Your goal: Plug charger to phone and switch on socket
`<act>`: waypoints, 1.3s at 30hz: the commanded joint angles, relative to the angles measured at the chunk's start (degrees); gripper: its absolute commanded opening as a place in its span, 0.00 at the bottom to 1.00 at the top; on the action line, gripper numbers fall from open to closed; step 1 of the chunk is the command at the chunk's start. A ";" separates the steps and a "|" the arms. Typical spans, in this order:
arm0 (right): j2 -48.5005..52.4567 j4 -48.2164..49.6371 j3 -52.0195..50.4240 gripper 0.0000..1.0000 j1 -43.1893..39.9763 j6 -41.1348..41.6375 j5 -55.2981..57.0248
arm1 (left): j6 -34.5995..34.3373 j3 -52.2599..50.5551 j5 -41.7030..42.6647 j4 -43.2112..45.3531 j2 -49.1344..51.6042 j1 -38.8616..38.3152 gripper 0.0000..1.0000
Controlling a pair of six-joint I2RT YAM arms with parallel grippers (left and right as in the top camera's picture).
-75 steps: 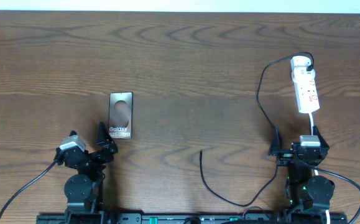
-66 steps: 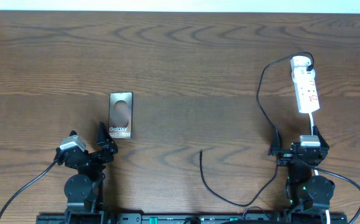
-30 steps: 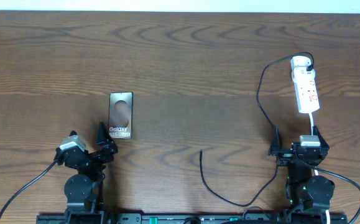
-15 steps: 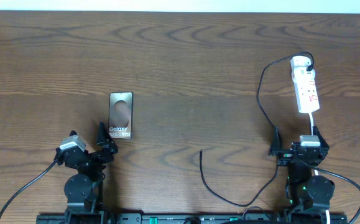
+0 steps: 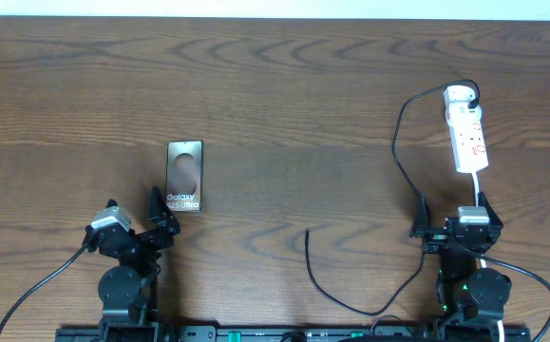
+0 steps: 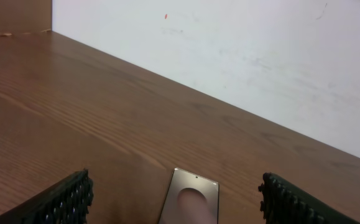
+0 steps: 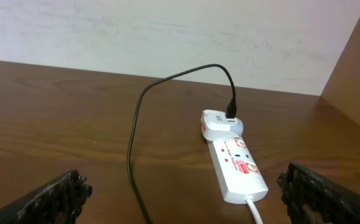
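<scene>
Zero change, seemingly: left hand (image 5: 134,211) and right hand (image 5: 451,215) stay open.

Work surface: dark brown wooden table (image 5: 284,85) with pronounced grain and a matte finish, evenly lit. Its far edge meets a white wall (image 6: 260,56), lightly scuffed, bearing one small red speck (image 6: 166,17). A brown wooden panel (image 7: 354,56) stands against the wall, seen at the right of the right wrist view.
</scene>
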 commanded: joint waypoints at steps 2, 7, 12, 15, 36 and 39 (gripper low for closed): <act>-0.20 -0.24 -0.07 0.99 0.07 -0.61 0.26 | 0.74 -1.18 -0.37 -2.19 -0.39 0.26 0.85; -0.20 -0.24 -0.04 0.99 0.07 -0.59 0.26 | 0.76 -1.18 -0.37 -2.19 -0.39 0.24 0.85; -0.20 -0.24 -0.07 0.99 0.07 -0.61 0.26 | 0.76 -1.18 -2.10 -1.75 -0.39 0.26 0.85; -0.20 -0.24 -0.07 0.99 0.07 -0.61 0.26 | 0.74 -1.18 -1.86 -1.55 -0.39 0.26 0.85; -0.20 -0.24 -0.07 0.99 0.07 -0.61 0.26 | 11.61 41.22 5.97 -13.35 38.49 0.26 0.85; -0.20 -0.24 -0.07 0.99 0.07 -0.61 0.26 | 13.18 56.06 5.95 -24.09 52.11 0.26 0.85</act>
